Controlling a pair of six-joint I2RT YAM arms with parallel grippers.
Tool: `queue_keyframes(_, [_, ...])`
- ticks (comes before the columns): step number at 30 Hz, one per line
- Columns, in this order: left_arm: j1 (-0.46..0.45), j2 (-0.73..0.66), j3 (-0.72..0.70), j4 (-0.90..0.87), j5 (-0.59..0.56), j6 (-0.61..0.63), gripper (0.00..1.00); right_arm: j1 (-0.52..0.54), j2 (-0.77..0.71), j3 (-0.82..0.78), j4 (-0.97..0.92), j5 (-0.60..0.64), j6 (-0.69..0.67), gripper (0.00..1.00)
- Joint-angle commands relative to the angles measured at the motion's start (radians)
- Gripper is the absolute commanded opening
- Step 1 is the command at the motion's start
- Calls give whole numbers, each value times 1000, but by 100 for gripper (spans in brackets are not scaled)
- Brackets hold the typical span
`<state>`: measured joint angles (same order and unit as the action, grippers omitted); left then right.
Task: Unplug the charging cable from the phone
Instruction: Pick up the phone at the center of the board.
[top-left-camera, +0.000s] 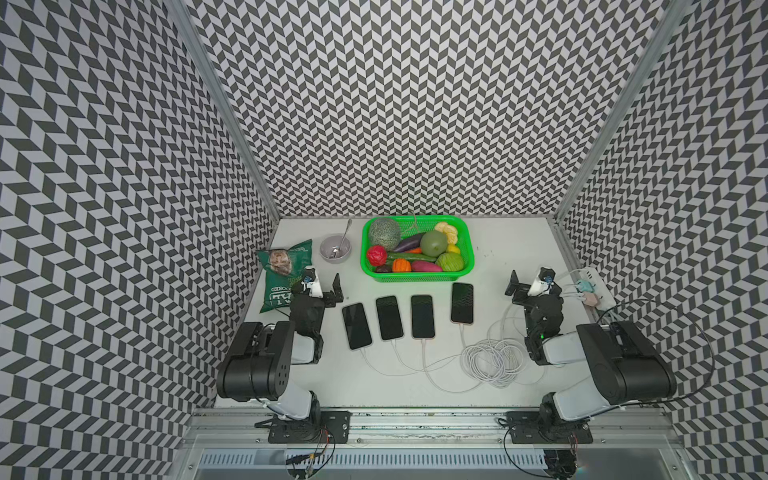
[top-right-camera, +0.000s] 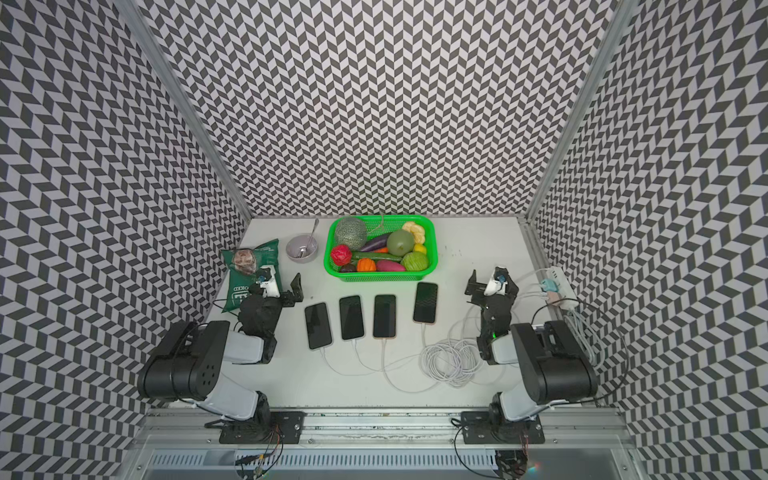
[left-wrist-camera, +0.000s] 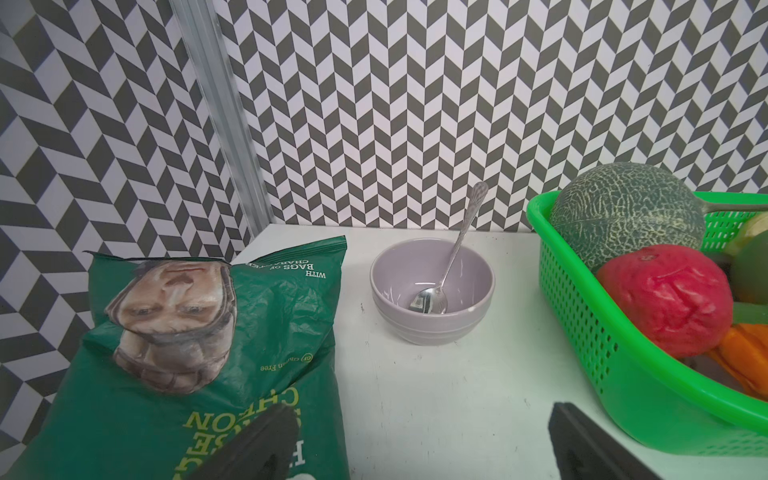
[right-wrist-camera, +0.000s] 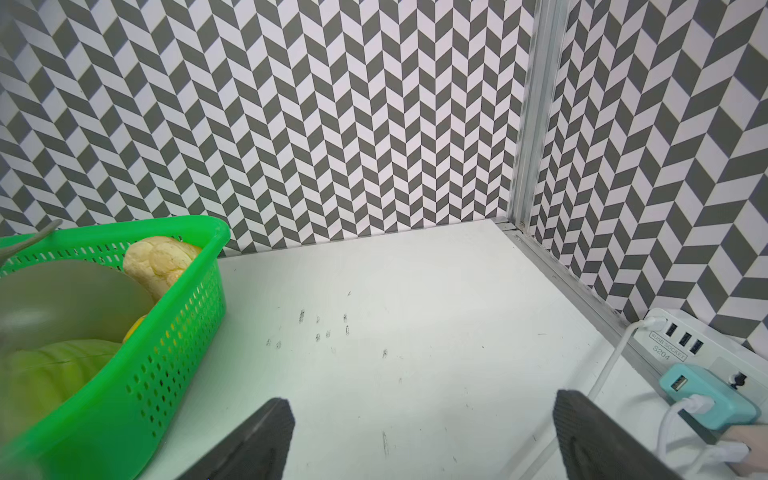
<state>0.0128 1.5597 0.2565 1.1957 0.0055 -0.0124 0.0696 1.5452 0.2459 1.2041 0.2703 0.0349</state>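
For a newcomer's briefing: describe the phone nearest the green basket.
Start at the green basket of toy produce. Four dark phones lie in a row before it; take the rightmost phone, the only one pushed up close to the basket.

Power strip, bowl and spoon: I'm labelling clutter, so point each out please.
Power strip (right-wrist-camera: 702, 353), right wrist view, white face by the USB ports.
Bowl (left-wrist-camera: 432, 328), left wrist view, outer front wall.
Spoon (left-wrist-camera: 429, 301), left wrist view, its scoop.
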Motion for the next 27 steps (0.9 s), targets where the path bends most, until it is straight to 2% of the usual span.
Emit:
queue_keyframes(1, [-5,-7,12,15,-2,12,100,-6,-20,9,31,-9,8,100])
queue_keyframes(10, [-8,-13,7,19,-10,15,100,-6,-25,4,40,-14,8,100])
queue_keyframes(12, [-18,-25,9,18,-28,25,100,-4,-52,15,21,-54,-18,100])
queue_keyframes(14, [-49,-80,48,-101,-69,44,100,5,-113,68,-147,-82,-35,100])
queue_keyframes(17, [-79,-160,117,-287,-146,39,100,6,-191,235,-546,-2,107,100])
queue_keyframes(20, [-93,-233,112,-333,-196,2,100,7,-240,310,-697,-54,181,100])
queue_keyframes(22, [-102,-307,141,-429,-227,-100,100,7,-300,311,-725,-135,223,100])
queue_keyframes(25, [-118,-398,221,-652,-274,-249,100,5,-404,310,-789,-201,371,100])
queue_keyframes(27, [-126,-450,232,-783,-357,-460,100,1,-472,322,-906,-167,539,100])
